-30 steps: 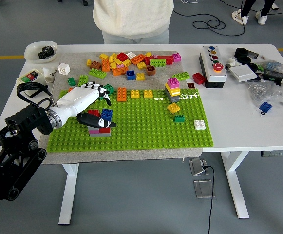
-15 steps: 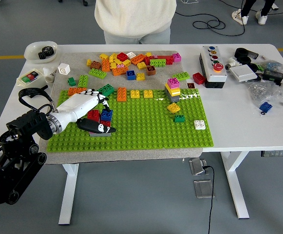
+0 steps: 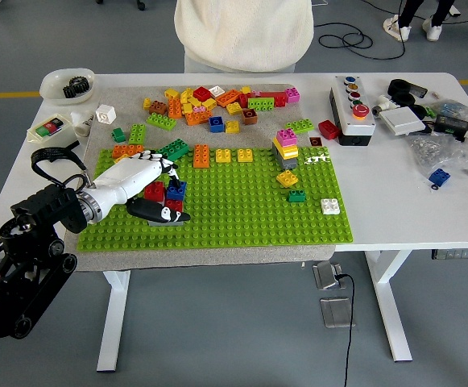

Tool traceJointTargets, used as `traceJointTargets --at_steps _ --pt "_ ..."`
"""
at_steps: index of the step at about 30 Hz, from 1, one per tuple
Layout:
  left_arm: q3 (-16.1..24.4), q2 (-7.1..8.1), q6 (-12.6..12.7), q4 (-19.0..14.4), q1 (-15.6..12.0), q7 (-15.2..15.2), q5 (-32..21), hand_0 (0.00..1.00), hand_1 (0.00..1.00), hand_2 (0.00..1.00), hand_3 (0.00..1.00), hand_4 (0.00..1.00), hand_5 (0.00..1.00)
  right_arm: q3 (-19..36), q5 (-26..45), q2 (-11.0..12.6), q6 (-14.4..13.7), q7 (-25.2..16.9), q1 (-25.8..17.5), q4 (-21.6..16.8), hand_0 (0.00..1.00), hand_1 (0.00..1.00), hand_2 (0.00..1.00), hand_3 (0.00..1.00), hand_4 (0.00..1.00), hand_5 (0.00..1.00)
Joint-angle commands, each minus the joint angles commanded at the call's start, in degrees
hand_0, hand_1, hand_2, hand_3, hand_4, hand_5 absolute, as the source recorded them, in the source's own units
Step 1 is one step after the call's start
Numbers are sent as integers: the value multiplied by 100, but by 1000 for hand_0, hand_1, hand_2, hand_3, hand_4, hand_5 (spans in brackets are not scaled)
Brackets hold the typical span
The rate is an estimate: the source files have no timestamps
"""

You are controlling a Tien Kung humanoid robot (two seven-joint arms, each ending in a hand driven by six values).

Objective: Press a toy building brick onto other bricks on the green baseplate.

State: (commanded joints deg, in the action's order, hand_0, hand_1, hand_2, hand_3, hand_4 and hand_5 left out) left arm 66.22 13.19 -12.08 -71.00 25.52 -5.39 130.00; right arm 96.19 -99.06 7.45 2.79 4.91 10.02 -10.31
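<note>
The white left hand (image 3: 141,179) has the small red-and-blue brick stack (image 3: 166,193) between its fingers and thumb; uneven pressing could tip it off the green studded baseplate (image 3: 242,214).

**Baseplate at centre, loose bricks behind, clutter to the right**

The baseplate (image 3: 242,214) is lying on a mat (image 3: 121,105) at the table's (image 3: 395,201) middle, toward the near edge. The left hand (image 3: 141,181) is reaching in over the baseplate's left part, resting against a small brick stack (image 3: 167,193) there. A taller brick tower (image 3: 286,149) is standing at the baseplate's far edge, right of centre. A loose brick pile (image 3: 209,101) is sitting behind the baseplate. A bowl (image 3: 67,83) is sitting at the far left corner. A button box (image 3: 351,109) is lying right of the pile, with bagged parts (image 3: 451,149) further right. A person (image 3: 246,32) is standing behind the table.
</note>
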Motion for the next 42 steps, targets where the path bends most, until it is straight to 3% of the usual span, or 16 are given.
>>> traceJointTargets --at_steps 42 --pt "48 5 -55 298 64 50 0 998 964 886 603 998 664 3 26 6 18 -19 22 0 751 641 683 606 870 521"
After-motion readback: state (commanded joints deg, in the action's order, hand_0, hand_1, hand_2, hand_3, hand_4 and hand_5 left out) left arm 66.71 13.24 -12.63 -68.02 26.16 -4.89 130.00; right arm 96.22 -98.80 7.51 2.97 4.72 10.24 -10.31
